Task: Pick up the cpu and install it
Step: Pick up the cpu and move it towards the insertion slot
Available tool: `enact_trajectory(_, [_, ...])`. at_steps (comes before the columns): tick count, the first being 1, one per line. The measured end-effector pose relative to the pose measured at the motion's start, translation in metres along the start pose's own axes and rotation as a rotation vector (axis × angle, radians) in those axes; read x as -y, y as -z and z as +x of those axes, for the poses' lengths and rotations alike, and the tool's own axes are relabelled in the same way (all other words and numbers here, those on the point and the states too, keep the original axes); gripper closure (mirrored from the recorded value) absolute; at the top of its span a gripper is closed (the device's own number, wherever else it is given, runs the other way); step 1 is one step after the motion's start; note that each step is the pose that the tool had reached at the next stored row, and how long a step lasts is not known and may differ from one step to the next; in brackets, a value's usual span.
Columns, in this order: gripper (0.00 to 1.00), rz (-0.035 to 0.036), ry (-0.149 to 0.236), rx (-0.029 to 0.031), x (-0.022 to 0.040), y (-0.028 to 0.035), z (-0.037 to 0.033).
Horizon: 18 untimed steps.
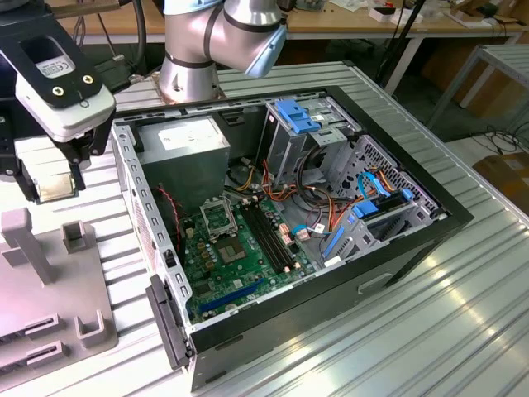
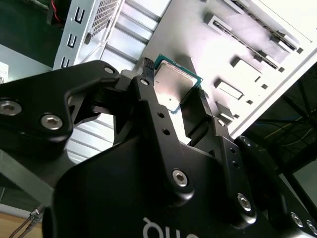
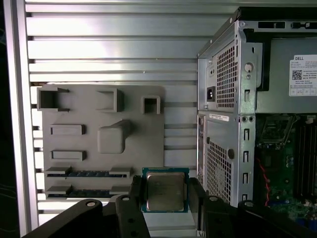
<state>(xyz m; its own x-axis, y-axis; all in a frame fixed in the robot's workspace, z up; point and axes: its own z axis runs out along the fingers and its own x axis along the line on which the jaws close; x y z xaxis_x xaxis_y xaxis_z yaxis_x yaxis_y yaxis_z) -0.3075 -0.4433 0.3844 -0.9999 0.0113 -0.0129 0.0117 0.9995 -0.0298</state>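
In the exterior view, we see the gripper (image 1: 51, 188) at the exterior view's left. Its two dark fingers are closed on the cpu (image 1: 51, 184), a small pale square. It hangs above the ribbed metal table (image 1: 397, 347), near a grey fixture plate (image 1: 50, 306) and apart from the open computer case (image 1: 397, 265). Inside the case lies the green motherboard (image 1: 240, 265) with its square socket (image 1: 216, 219) (a grey power-supply box (image 1: 186, 153) sits near it). Open air separates the gripper from the case's near silver rim.

In the second wrist view, the black fingers (image 2: 151, 106) clamp the cpu from two opposite edges. Its top is dull silver metal framed by a thin green border, and one corner juts past the fingertips. Behind it we see the pale fixture plate and the ribbed table.

In the first wrist view, the cpu shows as a silver-grey square with a blue-green rim, gripped on either side by the fingers. It is held over the corner of the grey fixture plate, just beside the case's perforated back wall. A strip of bare ribbed table runs between plate and case, and a wider stretch lies beyond the plate. Part of the motherboard shows inside the case.
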Motion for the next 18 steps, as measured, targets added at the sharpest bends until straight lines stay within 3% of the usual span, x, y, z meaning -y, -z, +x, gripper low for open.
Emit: enact_trajectory(18, [0.53,0.0000,0.000,0.0000,-0.0003,-0.0003,-0.0238])
